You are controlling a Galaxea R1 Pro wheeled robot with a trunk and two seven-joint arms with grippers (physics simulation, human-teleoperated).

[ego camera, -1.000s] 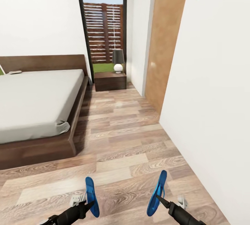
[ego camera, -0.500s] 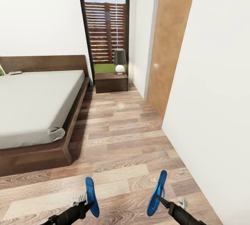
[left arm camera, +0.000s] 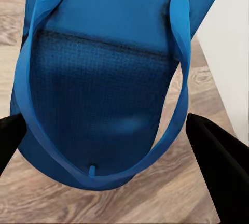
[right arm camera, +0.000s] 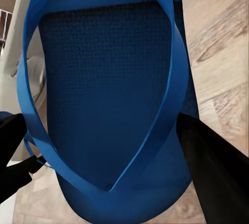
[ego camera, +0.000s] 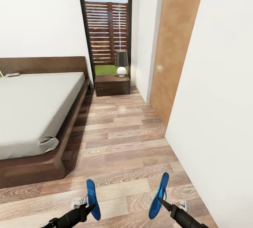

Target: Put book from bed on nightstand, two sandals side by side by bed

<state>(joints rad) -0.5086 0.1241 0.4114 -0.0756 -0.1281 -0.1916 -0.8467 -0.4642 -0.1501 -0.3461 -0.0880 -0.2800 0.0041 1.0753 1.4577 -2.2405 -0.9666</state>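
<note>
Each arm holds one bright blue sandal above the wood floor. My left gripper (ego camera: 90, 207) is shut on the left sandal (ego camera: 92, 198), seen close up as a blue sandal (left arm camera: 109, 79) between the black fingers (left arm camera: 220, 159). My right gripper (ego camera: 161, 201) is shut on the other sandal (ego camera: 159, 196), whose sole and straps (right arm camera: 109, 94) sit between the fingers (right arm camera: 207, 156). The bed (ego camera: 31, 108) with off-white mattress lies to the left. A small thing that may be the book (ego camera: 11, 75) lies near the headboard. A dark nightstand (ego camera: 112, 84) stands beside the bed's head.
A lamp (ego camera: 121, 63) stands on the nightstand before a tall black-framed window (ego camera: 105, 24). A white wall (ego camera: 218, 108) and a brown door (ego camera: 174, 45) close the right side. A strip of plank floor (ego camera: 119, 133) runs between bed and wall.
The whole view has shifted as the robot rolls forward along the bed; the bed's foot corner has slid left. Both grippers keep the sandals in the same pose.
</note>
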